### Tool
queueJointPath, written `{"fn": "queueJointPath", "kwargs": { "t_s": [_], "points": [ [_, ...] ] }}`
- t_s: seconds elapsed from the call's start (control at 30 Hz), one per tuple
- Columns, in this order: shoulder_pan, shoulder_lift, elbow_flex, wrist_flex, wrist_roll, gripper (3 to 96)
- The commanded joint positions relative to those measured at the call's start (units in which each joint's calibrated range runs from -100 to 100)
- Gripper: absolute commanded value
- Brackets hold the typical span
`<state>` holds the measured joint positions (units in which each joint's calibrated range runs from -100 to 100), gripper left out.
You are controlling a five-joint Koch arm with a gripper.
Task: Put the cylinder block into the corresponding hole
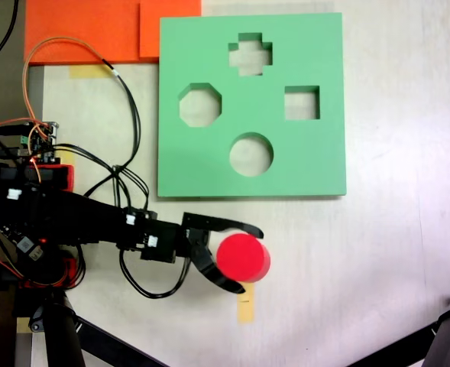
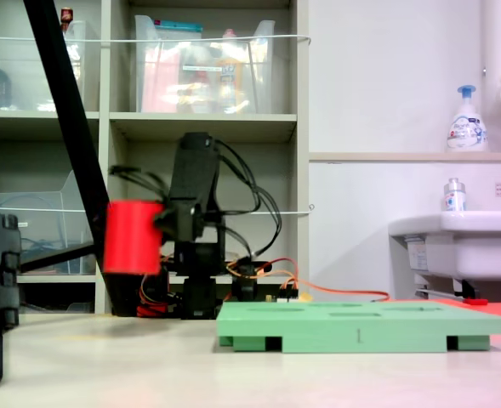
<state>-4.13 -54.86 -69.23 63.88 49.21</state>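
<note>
First exterior view, looking straight down: the black gripper sits in the lower middle of the frame, its two fingers closed around the cylinder block, one finger above the red round top and one below it. The block lies just below the lower edge of the green foam board, which fills the upper centre of the frame. The corresponding hole, a circular cutout, is in the board's lower middle part, directly above the block in the frame, with an octagonal cutout to its upper left, a square cutout to its upper right and a cross-shaped cutout near the top. An orange foam sheet lies in the upper left corner. In the second exterior view, from table level, the block hangs in the gripper clear above the tabletop, left of the board.
</note>
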Motion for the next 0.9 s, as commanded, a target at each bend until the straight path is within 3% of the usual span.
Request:
{"fn": "queueJointPath", "kwargs": {
  "t_s": [0.03, 0.37, 0.9],
  "points": [
    [4.25, -13.72, 1.23, -5.38, -0.24, 38.5],
    [15.19, -11.07, 1.33, -5.96, -0.54, 38.5],
    [17.39, 17.98, 8.71, 2.32, -1.42, 38.5]
  ]
}}
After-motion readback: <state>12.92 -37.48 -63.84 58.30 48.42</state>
